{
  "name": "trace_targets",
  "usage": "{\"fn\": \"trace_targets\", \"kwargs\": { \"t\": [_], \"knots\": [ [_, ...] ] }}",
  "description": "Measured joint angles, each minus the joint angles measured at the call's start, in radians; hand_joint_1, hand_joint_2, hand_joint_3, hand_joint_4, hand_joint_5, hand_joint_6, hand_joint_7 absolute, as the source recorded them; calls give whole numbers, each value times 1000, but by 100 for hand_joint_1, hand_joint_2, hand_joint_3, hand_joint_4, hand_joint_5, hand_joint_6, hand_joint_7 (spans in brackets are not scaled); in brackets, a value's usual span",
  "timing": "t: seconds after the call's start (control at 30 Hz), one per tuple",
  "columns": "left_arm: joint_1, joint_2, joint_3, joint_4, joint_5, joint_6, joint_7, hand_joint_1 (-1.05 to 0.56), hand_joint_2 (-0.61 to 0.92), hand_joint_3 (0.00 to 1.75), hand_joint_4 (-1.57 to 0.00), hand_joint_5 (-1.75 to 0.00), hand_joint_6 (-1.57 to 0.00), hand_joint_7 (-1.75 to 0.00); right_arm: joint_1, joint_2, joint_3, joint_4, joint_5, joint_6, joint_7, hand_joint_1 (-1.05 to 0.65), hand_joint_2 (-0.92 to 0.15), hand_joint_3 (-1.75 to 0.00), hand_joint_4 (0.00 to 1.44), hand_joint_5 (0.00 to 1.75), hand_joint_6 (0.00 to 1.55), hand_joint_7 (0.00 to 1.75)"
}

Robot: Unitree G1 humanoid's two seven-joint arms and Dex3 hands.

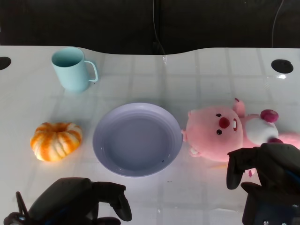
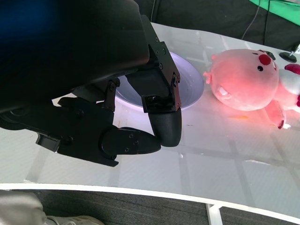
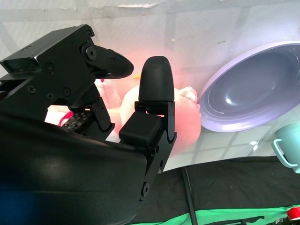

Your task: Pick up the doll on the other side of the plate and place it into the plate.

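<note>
A pink plush doll [image 1: 218, 131] lies on the white table just right of the lavender plate [image 1: 136, 140], its head close to the rim. My right hand [image 1: 265, 171] hovers over the doll's near side, fingers closed, holding nothing. In the right wrist view the doll [image 3: 185, 122] shows beyond the closed fingers [image 3: 157, 79], with the plate [image 3: 253, 98] further on. My left hand [image 1: 82, 201] sits low at the table's near edge, fingers curled in on nothing. The left wrist view shows the plate [image 2: 190, 89] and doll [image 2: 243, 79] past those curled fingers [image 2: 166, 129].
An orange and white pumpkin [image 1: 56, 140] lies left of the plate. A teal cup [image 1: 72, 69] stands at the back left, also seen as a cup [image 3: 288, 147] in the right wrist view. Black cables hang behind the table's far edge.
</note>
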Motion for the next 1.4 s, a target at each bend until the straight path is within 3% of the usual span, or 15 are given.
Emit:
{"fn": "trace_targets", "kwargs": {
  "t": [0.17,0.37,0.4,0.47,0.57,0.8,0.93,1.03,1.13,1.4],
  "knots": [
    [0,1,1,0,-1,0,0,-25,92,32,-67,-150,-79,-84,-1,0,2,0,1,0,0,-5,-49,-90,86,160,93,101],
    [0,1,1,0,-1,0,0,-25,92,33,-67,-152,-80,-84,-1,0,2,0,5,-8,-11,-7,-51,-85,86,156,95,86],
    [0,1,1,0,-1,0,0,-25,92,32,-67,-153,-80,-84,-1,0,2,0,5,-11,-15,-8,-54,-79,85,152,95,79],
    [0,1,2,0,-1,0,0,-25,92,32,-67,-153,-80,-84,-1,2,1,-2,5,-11,-27,-8,-67,-51,83,140,97,60],
    [0,1,3,1,-2,0,0,-25,92,31,-66,-152,-80,-84,-1,16,-10,-3,10,-13,-66,-7,-79,-20,84,112,100,35],
    [0,2,3,1,-2,0,0,-25,92,32,-66,-151,-79,-84,1,32,-43,-4,34,-69,-151,-18,-82,-5,80,80,91,12],
    [0,4,4,2,-2,0,0,-25,92,32,-66,-152,-79,-84,2,36,-63,-4,34,-109,-206,-26,-84,-4,65,71,75,3],
    [0,5,6,2,-2,0,0,-25,92,33,-66,-152,-79,-84,3,43,-75,-8,34,-112,-223,-34,-86,-2,37,67,53,0],
    [0,6,8,2,-2,-1,0,-25,92,32,-66,-151,-79,-84,6,46,-80,-36,24,-85,-222,-42,-86,-1,21,62,38,0],
    [1,8,9,2,-1,-2,0,-26,92,31,-67,-146,-80,-83,-4,29,-94,-45,-73,36,-169,-61,-86,0,1,54,16,0]
  ]
}}
